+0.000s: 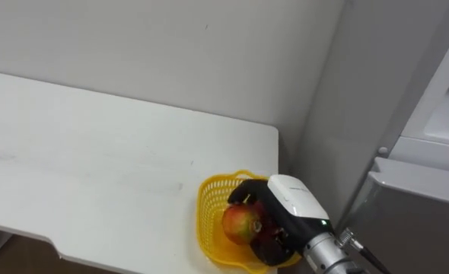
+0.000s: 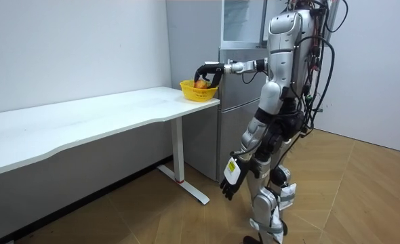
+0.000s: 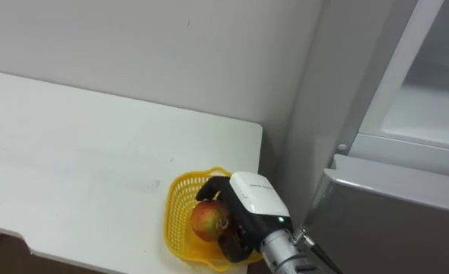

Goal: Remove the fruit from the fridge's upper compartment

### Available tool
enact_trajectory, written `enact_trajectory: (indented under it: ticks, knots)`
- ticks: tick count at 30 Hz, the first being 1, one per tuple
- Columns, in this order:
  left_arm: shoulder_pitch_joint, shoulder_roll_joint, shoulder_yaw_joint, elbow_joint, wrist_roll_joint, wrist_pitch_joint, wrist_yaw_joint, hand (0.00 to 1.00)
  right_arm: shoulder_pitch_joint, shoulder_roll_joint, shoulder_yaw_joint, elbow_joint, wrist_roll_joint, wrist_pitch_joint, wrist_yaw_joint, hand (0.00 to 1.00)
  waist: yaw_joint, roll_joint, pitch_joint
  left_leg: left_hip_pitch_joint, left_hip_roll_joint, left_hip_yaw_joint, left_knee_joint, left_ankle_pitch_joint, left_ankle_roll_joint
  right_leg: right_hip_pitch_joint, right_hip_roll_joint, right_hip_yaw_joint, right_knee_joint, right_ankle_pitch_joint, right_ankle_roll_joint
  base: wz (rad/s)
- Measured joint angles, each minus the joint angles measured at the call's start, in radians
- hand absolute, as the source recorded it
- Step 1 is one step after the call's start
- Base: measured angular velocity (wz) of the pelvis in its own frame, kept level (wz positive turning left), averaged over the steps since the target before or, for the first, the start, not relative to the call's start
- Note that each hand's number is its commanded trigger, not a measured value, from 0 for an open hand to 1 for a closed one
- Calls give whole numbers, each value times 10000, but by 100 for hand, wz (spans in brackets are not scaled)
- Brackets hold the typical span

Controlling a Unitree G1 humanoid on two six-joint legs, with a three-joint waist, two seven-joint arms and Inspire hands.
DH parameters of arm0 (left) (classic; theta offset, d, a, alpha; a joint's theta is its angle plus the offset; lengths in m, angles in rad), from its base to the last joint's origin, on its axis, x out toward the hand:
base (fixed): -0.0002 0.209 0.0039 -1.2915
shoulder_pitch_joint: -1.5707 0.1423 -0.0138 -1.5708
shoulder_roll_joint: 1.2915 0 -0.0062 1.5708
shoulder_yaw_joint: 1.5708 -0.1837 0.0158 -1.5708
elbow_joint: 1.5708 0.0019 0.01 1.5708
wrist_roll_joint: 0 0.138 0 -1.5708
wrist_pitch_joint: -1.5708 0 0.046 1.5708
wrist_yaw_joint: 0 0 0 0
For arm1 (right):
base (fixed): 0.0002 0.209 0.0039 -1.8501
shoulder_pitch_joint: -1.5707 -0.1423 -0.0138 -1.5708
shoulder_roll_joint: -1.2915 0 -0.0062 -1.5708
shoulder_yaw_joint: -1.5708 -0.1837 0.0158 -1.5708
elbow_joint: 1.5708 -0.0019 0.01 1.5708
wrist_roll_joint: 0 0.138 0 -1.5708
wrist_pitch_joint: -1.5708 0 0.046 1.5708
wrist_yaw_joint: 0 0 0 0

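A red-and-yellow apple (image 1: 240, 223) sits in the grasp of my right hand (image 1: 289, 202), whose dark fingers curl round it just inside a yellow basket (image 1: 205, 205). The basket stands on the right front corner of the white table (image 1: 95, 152), next to the grey fridge (image 1: 396, 205). In the room view my right arm reaches out over the basket (image 2: 197, 91) while I stand upright in front of the fridge (image 2: 237, 88). My left hand (image 2: 230, 181) hangs by my thigh with relaxed fingers.
The fridge's upper compartment (image 3: 430, 99) stands open, with a pale shelf inside. A white wall runs behind the table. The table's long top stretches away to the left. The floor is wood.
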Motion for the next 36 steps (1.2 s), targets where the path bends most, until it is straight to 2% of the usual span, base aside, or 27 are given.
enact_trajectory:
  ticks: [5, 10, 18, 34, 36]
  knots:
    - [128, 0, 20, -183, 22, 13, -2, 0, 10, -5, -1, 28, 8, 44, 2, 0, -19, 1, 0, -30, -18, -14, 15, 0, 0, 12, -13, -8, 4, 0, 0, 0]
    - [151, 0, 20, -393, 22, 200, -1, 0, 9, -3, -5, 24, 9, 220, 69, 0, -23, 4, -9, -60, -24, -20, 17, -1, 1, -13, -13, -10, 23, 0, 0, 0]
    - [162, -23, 19, -457, 20, 216, 4, 0, 12, -3, -4, 19, 11, 331, 198, 0, -21, 137, -110, -37, -33, -18, 60, 0, 2, 13, -21, -9, 22, 0, 0, 0]
    - [202, -25, 23, -456, 17, 216, -18, 0, 16, -3, -36, -84, 68, 432, 230, 0, -42, 103, -140, 10, -34, -16, 80, 1, 2, 91, -35, -5, 38, 0, 0, 0]
    - [242, -22, 107, -455, 20, 216, -78, 0, 17, -2, -52, -490, 143, 439, 235, 0, -55, 107, -137, 10, -34, -4, 79, 1, 2, 93, -33, 16, 36, 0, 0, 0]
